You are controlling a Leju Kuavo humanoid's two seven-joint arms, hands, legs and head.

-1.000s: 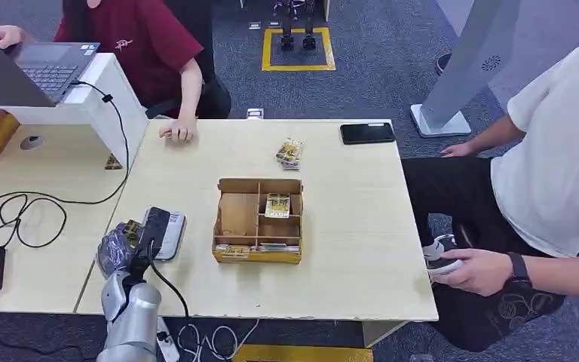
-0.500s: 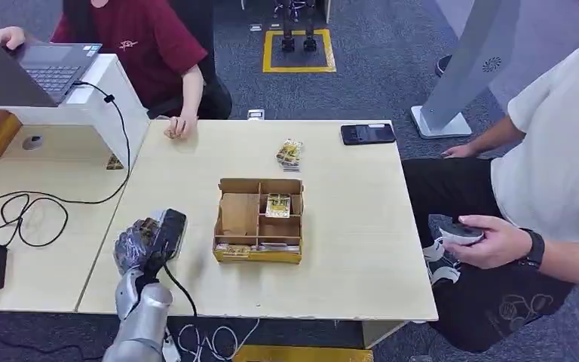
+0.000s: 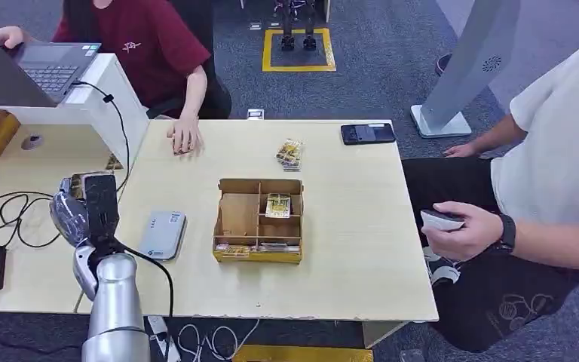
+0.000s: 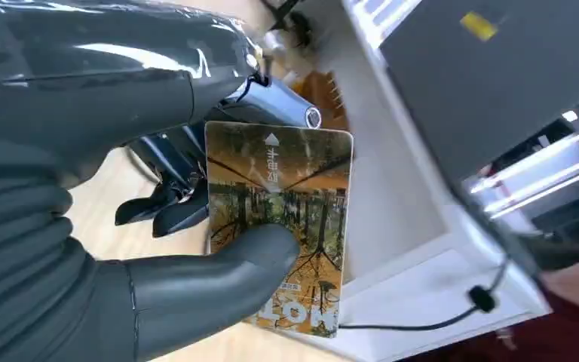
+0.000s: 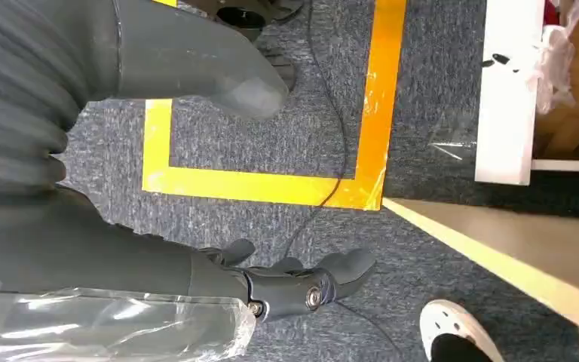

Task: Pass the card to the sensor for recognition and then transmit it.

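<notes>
- One card [image 4: 279, 226] sits pinched between thumb and fingers of the left hand [image 3: 83, 207], lifted off the worktop [image 3: 347, 249] beside the sensor [image 3: 162, 234].
- Transmit step seems underway (a guess); next comes handing it over.
- Right hand [image 5: 271, 279] hangs empty, fingers apart.

The card [image 4: 279, 226], at the middle of the left wrist view, is glossy printed plastic, pinched by the matt grey rubbery thumb of the left hand [image 4: 121, 226], whose back is wrapped in shiny clear film. In the head view the table [image 3: 347, 256] is smooth pale wood laminate, the box [image 3: 258, 220] at its centre is matt brown cardboard, and the arm [image 3: 117, 309] at lower left is brushed silver metal. The right hand [image 5: 196, 188] is matt grey above rough blue-grey carpet [image 5: 271, 143] with glossy yellow tape [image 5: 271, 187].
</notes>
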